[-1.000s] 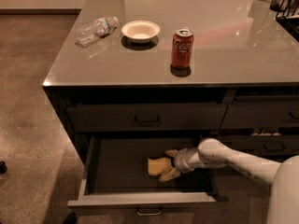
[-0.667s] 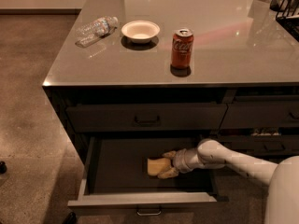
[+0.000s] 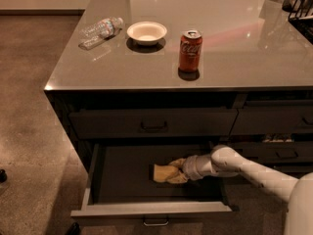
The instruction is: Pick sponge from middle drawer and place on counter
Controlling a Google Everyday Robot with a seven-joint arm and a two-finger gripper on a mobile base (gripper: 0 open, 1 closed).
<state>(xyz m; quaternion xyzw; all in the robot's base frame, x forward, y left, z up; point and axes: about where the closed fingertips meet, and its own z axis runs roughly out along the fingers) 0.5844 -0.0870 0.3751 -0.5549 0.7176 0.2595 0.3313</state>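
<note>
Brown speckled floor [image 3: 29, 131] surrounds a dark cabinet topped by the glossy grey counter [image 3: 244, 48], seen from above and in front.

On the counter, a red soda can [image 3: 190, 50] stands upright near the front edge. At about 10 o'clock from the can, a little apart from it, sits a small white bowl [image 3: 146, 32]. At 9 o'clock from the bowl, a clear plastic bottle [image 3: 100, 31] lies on its side near the counter's left edge. A dark wire rack [image 3: 301, 4] shows at the far right corner, at about 2 o'clock from the can.

Below the counter edge is a closed dark drawer front [image 3: 151, 124] with a dark handle. Under it, the middle drawer [image 3: 151, 210] is pulled open toward the viewer, showing a dark inside and a lighter grey front panel with a small silvery handle [image 3: 155, 223].

The pale-yellow sponge [image 3: 163, 173] lies on the drawer floor, right of centre. The robot's white arm [image 3: 244, 168] reaches in from 4 o'clock. Its hand [image 3: 176, 172] is inside the drawer, touching the sponge's right end, with the sponge at its 9 o'clock. The hand is closing on the sponge.
</note>
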